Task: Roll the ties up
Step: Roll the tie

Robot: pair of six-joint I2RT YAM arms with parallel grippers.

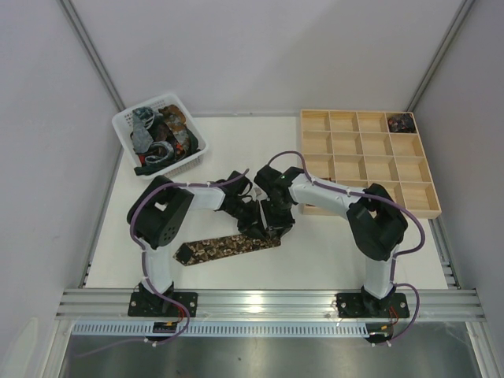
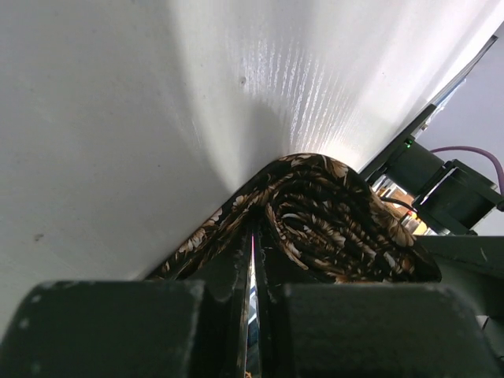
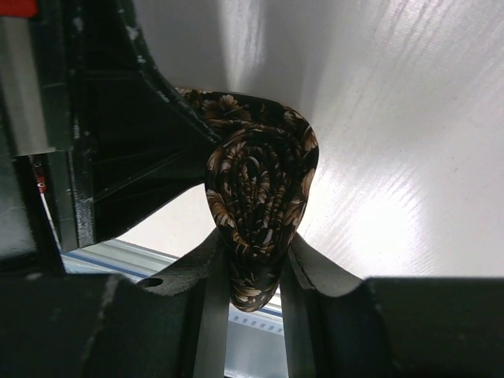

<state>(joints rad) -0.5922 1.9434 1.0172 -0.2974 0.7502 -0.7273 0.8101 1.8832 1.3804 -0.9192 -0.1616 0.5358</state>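
Note:
A dark brown tie (image 1: 224, 248) with tan floral print lies flat on the white table, its pointed end toward the left. Its right end is wound into a roll (image 3: 260, 185), which also shows in the left wrist view (image 2: 331, 216). My right gripper (image 3: 256, 264) is part open around the roll, one finger on each side of it. My left gripper (image 2: 253, 234) has its jaws nearly together, pinching the tie where the flat strip meets the roll. In the top view the two grippers meet, left (image 1: 253, 224) and right (image 1: 276, 227).
A white basket (image 1: 150, 104) at the back left holds several loose ties (image 1: 161, 138). A wooden compartment tray (image 1: 370, 113) stands at the back right, with one dark rolled tie (image 1: 402, 122) in its far right corner cell. An aluminium rail (image 1: 268, 301) runs along the near edge.

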